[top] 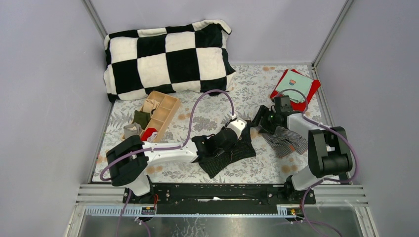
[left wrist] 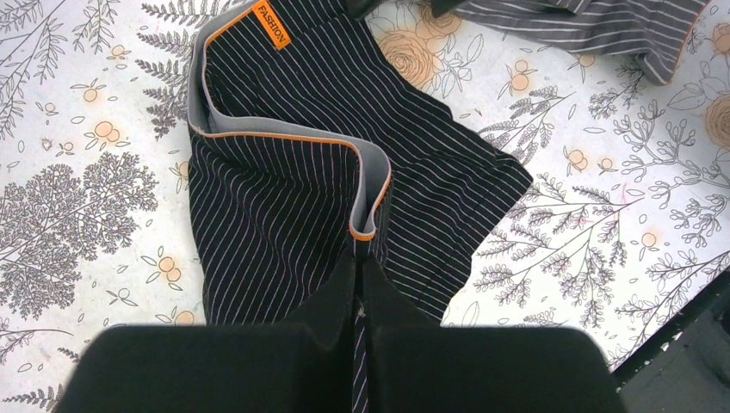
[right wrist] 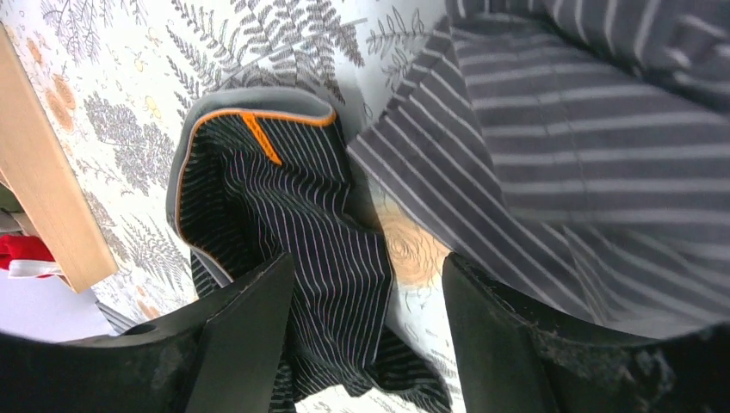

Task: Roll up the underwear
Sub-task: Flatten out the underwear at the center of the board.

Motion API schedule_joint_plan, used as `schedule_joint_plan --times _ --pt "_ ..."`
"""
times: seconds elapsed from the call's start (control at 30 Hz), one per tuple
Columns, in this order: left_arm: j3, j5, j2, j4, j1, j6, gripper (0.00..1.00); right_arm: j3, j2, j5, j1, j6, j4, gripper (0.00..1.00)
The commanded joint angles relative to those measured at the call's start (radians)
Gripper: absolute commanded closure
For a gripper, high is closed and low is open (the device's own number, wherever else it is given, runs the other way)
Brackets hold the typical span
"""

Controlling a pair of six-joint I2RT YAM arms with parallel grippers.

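Note:
The black pinstriped underwear (top: 232, 155) lies crumpled at the table's middle, its grey orange-edged waistband (left wrist: 284, 142) folded over. My left gripper (top: 227, 142) is shut on a fold of this cloth just below the waistband (left wrist: 360, 288). The grey striped underwear (top: 286, 140) lies to its right and shows at the top of the left wrist view (left wrist: 594, 26). My right gripper (top: 258, 123) is open and empty. It hovers between the two, with the black underwear (right wrist: 301, 215) left of its fingers (right wrist: 250, 331) and the grey underwear (right wrist: 585, 155) to the right.
A wooden divided box (top: 157, 114) with rolled items stands left of the cloths; its edge shows in the right wrist view (right wrist: 43, 198). A checkered pillow (top: 168, 54) lies at the back. A teal cloth (top: 297, 87) on a red cloth (top: 312, 91) lies back right.

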Motion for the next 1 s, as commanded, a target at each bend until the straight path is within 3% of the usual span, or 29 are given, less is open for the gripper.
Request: schedule_joint_plan --times 0.0,0.17,0.47,0.8,0.97 --pt "-0.015 -0.003 -0.013 0.017 0.008 -0.007 1.0 0.058 0.08 -0.102 -0.005 0.019 0.138 0.31" --pt "-0.016 0.001 -0.015 0.017 0.007 -0.008 1.0 0.083 0.175 -0.146 -0.005 0.054 0.234 0.37" --pt "-0.024 -0.006 -0.023 -0.003 0.009 -0.014 1.0 0.112 0.268 -0.161 -0.005 0.059 0.258 0.55" --pt "-0.078 0.056 -0.095 0.013 0.099 -0.077 1.0 0.072 0.191 -0.203 -0.005 0.054 0.331 0.92" --pt "-0.096 0.076 -0.183 -0.014 0.174 -0.09 1.0 0.053 0.066 -0.153 -0.005 0.034 0.289 1.0"
